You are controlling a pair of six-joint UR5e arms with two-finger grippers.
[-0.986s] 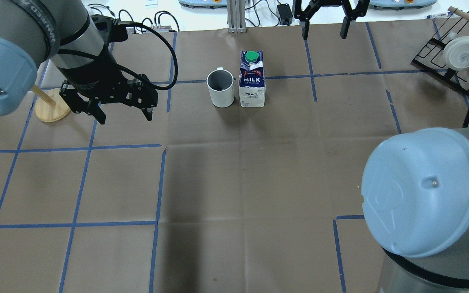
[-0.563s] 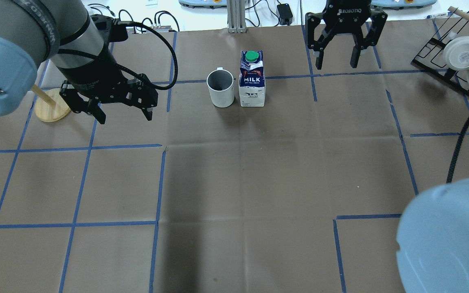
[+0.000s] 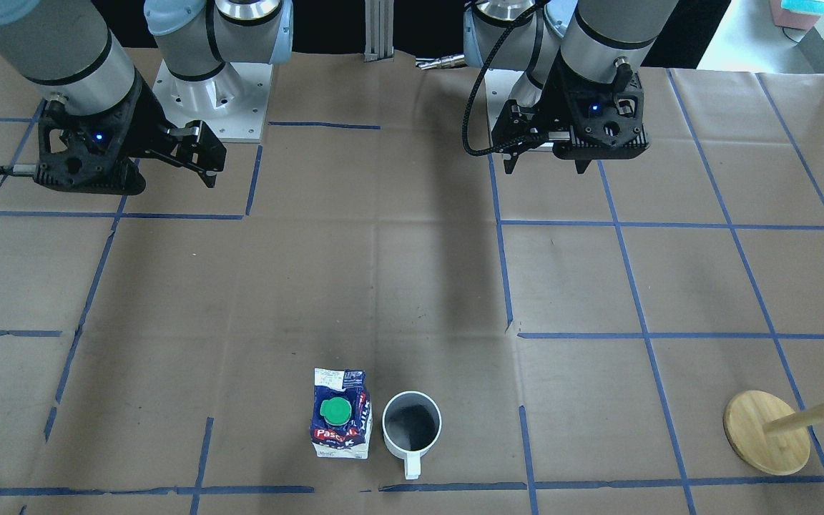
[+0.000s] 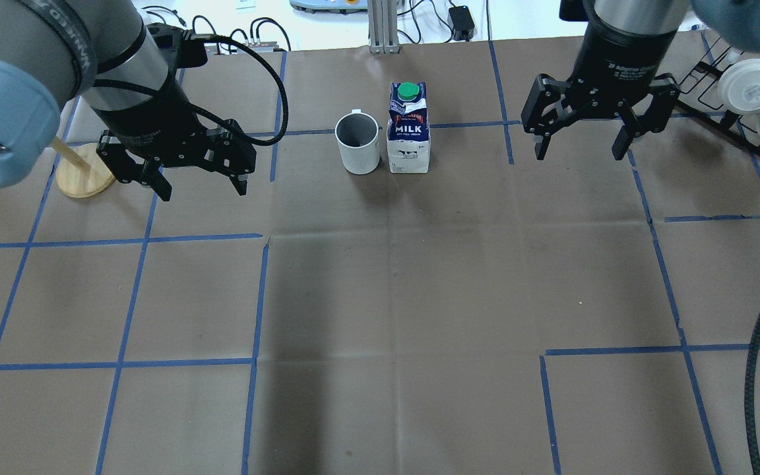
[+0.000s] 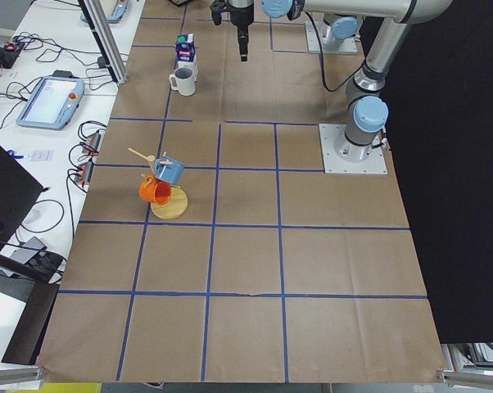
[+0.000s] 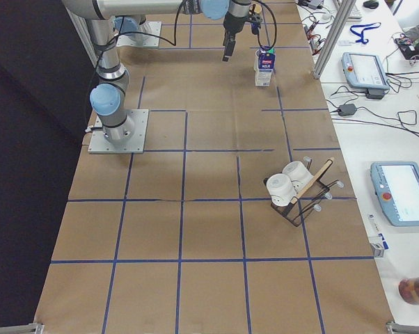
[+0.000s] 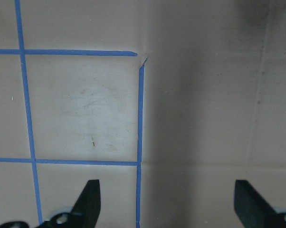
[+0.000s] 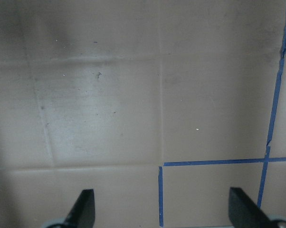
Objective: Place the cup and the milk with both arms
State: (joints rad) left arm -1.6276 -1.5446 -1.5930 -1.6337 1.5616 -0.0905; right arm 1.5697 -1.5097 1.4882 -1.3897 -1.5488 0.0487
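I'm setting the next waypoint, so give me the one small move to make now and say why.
Probably ease the right gripper back toward the robot, away from the milk, with jaws open. It and the left gripper are open and empty, the milk stands upright beside the cup, on the right gripper's side, and nothing lies between them.

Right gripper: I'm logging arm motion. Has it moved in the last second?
Yes. In the overhead view the right gripper came toward the robot: formerly beyond the milk, now level with it and farther right.
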